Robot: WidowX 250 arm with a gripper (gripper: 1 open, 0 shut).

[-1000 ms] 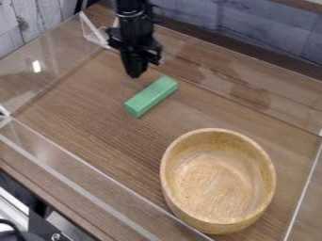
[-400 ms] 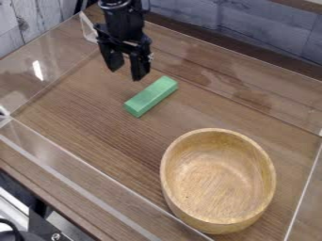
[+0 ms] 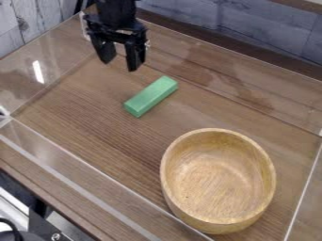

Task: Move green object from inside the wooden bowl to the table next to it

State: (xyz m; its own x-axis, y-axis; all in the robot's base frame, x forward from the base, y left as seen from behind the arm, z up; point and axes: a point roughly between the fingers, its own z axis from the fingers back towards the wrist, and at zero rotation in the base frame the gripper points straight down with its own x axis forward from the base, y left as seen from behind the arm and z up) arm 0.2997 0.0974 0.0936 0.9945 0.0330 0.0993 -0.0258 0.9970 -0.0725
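Observation:
The green object (image 3: 151,95), a flat bright green block, lies on the table (image 3: 88,132) up and to the left of the wooden bowl (image 3: 219,178). The bowl is round, light tan and has nothing in it. My black gripper (image 3: 120,58) hangs above the table, up and to the left of the block and clear of it. Its two fingers point down and stand apart with nothing between them.
Low clear acrylic walls (image 3: 51,52) run around the tabletop's edges. The bowl sits close to the front right wall. A grey wall (image 3: 251,24) lies behind the table.
The gripper has risen and drawn back up and to the left, away from the block, and its fingers have spread open. The block and bowl stayed put.

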